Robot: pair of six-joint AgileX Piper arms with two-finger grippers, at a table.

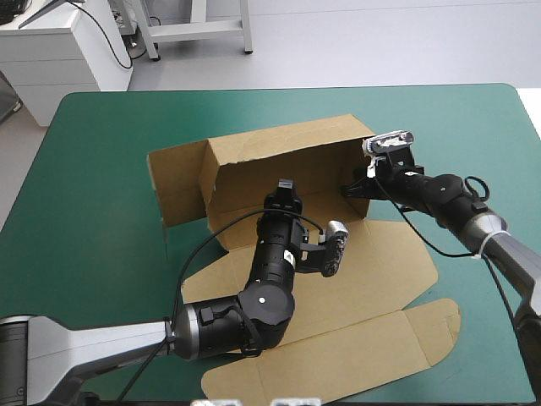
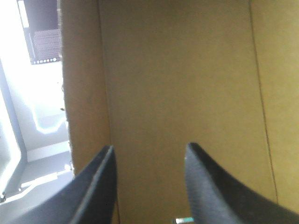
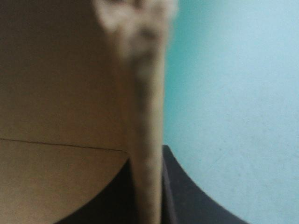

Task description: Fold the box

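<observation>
Wall-raising step underway: brown cut-board box (image 1: 279,161) sitting mid-table, far wall standing; black-finned right gripper (image 1: 353,188) pinching its right wall; black-finned left gripper (image 2: 149,148) spread inside — next likely needing tucking.

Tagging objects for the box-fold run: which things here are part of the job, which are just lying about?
Job: box, walls partly raised; left gripper, jaws open, inside it; right gripper, jaws shut on its right wall.
Lying about: none seen; only the cover underneath.
</observation>
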